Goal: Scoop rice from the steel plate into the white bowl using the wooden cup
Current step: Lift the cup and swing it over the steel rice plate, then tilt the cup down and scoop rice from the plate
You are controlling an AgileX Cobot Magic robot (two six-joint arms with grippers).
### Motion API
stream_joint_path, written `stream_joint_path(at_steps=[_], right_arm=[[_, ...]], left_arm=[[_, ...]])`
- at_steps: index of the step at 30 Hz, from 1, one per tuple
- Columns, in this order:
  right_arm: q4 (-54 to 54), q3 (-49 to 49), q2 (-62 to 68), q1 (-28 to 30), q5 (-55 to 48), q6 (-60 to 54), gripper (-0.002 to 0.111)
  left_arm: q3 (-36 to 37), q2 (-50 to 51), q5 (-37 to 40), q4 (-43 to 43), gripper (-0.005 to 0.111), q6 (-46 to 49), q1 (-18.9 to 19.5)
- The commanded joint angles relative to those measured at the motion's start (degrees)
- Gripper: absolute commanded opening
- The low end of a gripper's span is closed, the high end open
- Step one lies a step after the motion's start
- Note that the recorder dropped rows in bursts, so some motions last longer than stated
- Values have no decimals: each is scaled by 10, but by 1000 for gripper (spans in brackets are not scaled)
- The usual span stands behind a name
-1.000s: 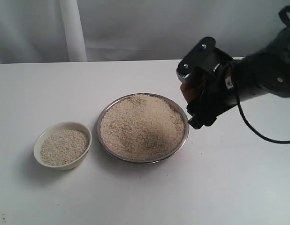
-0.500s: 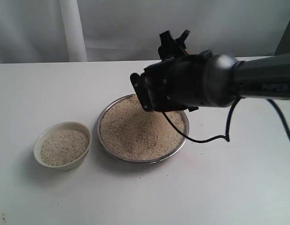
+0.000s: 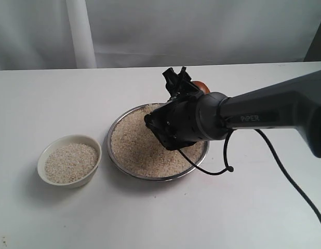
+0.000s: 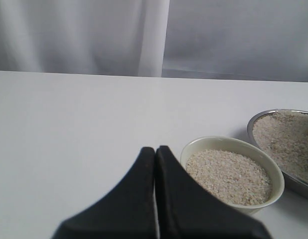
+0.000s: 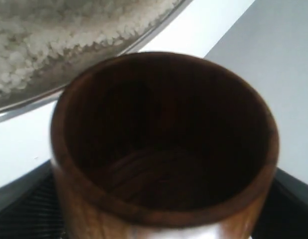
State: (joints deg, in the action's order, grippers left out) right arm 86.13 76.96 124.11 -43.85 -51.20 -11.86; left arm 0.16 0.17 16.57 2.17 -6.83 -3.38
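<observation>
The steel plate (image 3: pixel 161 178) sits mid-table, heaped with rice (image 3: pixel 142 142). To its left stands the white bowl (image 3: pixel 94 149), partly filled with rice (image 3: pixel 70 162). My right arm reaches over the plate's far right part, and my right gripper (image 3: pixel 189 84) is shut on the wooden cup (image 3: pixel 201 85) above the far rim. In the right wrist view the wooden cup (image 5: pixel 164 144) fills the picture, dark inside and empty, with the plate's rim (image 5: pixel 69 84) and rice (image 5: pixel 39 35) just beyond it. My left gripper (image 4: pixel 155 149) is shut on nothing, near the white bowl (image 4: pixel 233 145).
A white curtain hangs behind the white table (image 3: pixel 254 207). A black cable (image 3: pixel 285 176) trails from the right arm across the table's right side. In the left wrist view the steel plate (image 4: pixel 251 130) lies just beyond the bowl.
My right arm has swung in from the plate's right side and come down over the plate. The cup it holds is now at the plate's far rim.
</observation>
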Motion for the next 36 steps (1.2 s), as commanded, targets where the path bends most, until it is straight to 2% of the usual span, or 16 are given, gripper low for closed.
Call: stream_joint_path(at_steps=[1, 16, 36], right_arm=[[13, 5, 3, -1, -1, -4, 0], [-12, 32, 41, -2, -5, -4, 0], [-67, 38, 43, -41, 11, -48, 0]], left_arm=[[-2, -2, -2, -3, 0, -2, -2], [-2, -2, -2, -3, 0, -2, -2], [-2, -2, -2, -3, 0, -2, -2]])
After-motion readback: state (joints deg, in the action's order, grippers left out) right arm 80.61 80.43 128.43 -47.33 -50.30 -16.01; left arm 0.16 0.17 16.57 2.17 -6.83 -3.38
